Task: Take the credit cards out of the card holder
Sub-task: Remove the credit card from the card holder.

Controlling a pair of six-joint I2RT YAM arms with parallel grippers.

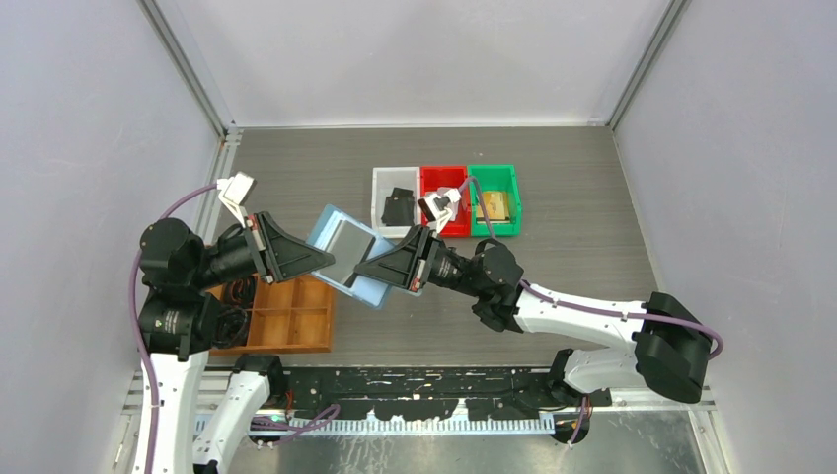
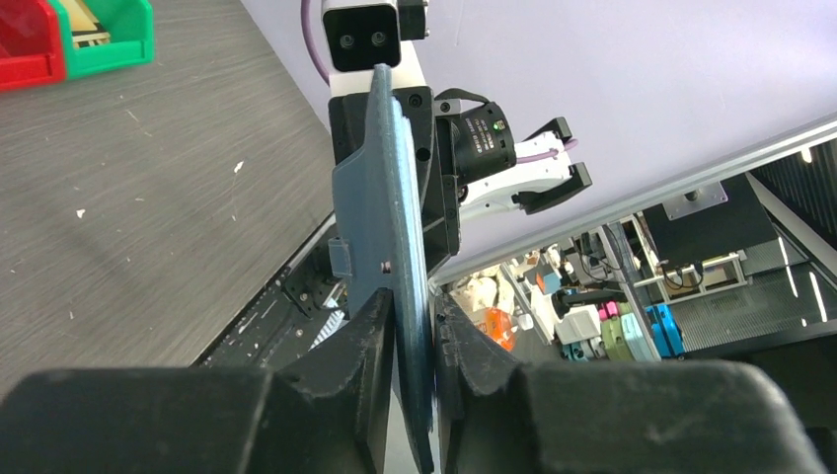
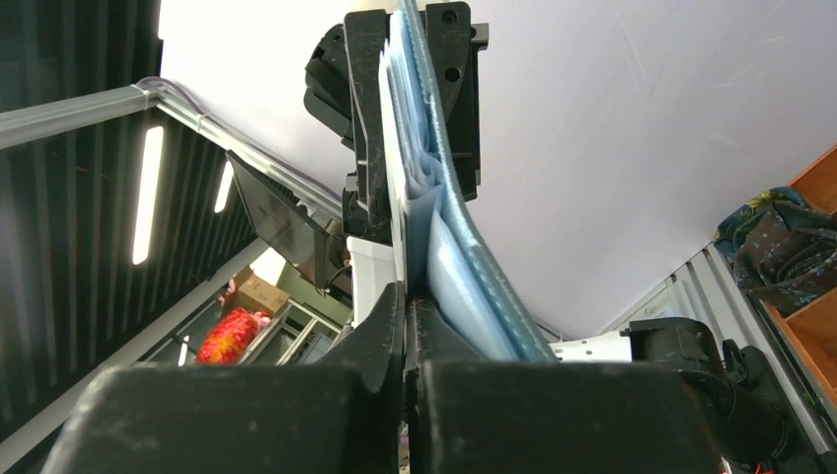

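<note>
The teal-blue card holder (image 1: pixel 332 223) hangs open in the air between both arms, over the table's left middle. My left gripper (image 1: pixel 324 259) is shut on its left edge. The left wrist view shows the holder (image 2: pixel 390 197) edge-on, pinched between the jaws of the left gripper (image 2: pixel 413 326). A pale grey credit card (image 1: pixel 347 247) lies in the holder's pocket, and my right gripper (image 1: pixel 363 267) is shut on its right edge. In the right wrist view the thin pale card (image 3: pixel 393 197) runs into the closed right gripper (image 3: pixel 407 296), beside the holder's paler blue inside (image 3: pixel 464 281). A black card (image 1: pixel 398 205) lies in the white bin.
White bin (image 1: pixel 379 194), red bin (image 1: pixel 444 175) and green bin (image 1: pixel 496 173) stand in a row at the back middle; a tan item (image 1: pixel 492 207) lies in the green one. A brown wooden compartment tray (image 1: pixel 288 318) sits at the near left under my left arm.
</note>
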